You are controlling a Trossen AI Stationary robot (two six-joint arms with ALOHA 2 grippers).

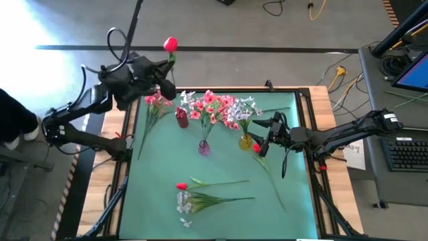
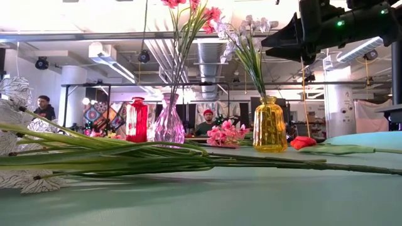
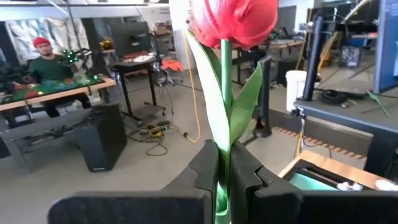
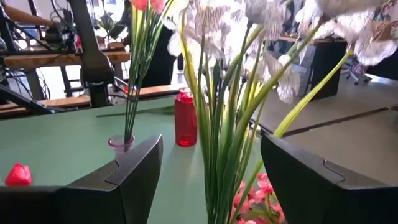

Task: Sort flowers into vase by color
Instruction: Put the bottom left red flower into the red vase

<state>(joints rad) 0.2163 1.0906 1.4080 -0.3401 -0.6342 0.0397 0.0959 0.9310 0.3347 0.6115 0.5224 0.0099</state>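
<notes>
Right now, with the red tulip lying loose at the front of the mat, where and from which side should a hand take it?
Grip the red tulip on its bare green stem, just past the leaves, coming straight down from above. It lies flat with the stem running toward the robot's right, so the fingers should close across the stem. The white spray lies close beside it, so stay on the far side.

No readable text anywhere. White sheet (image 1: 354, 155) beside right arm, at table's edge: dark marks on it, too small to make out. Keyboard (image 1: 408, 152) and monitor (image 1: 412, 72) at right side desk: no legible characters. Vases, flowers, grippers, mat: no labels, brands or numbers visible. Room background: no signs legible.
</notes>
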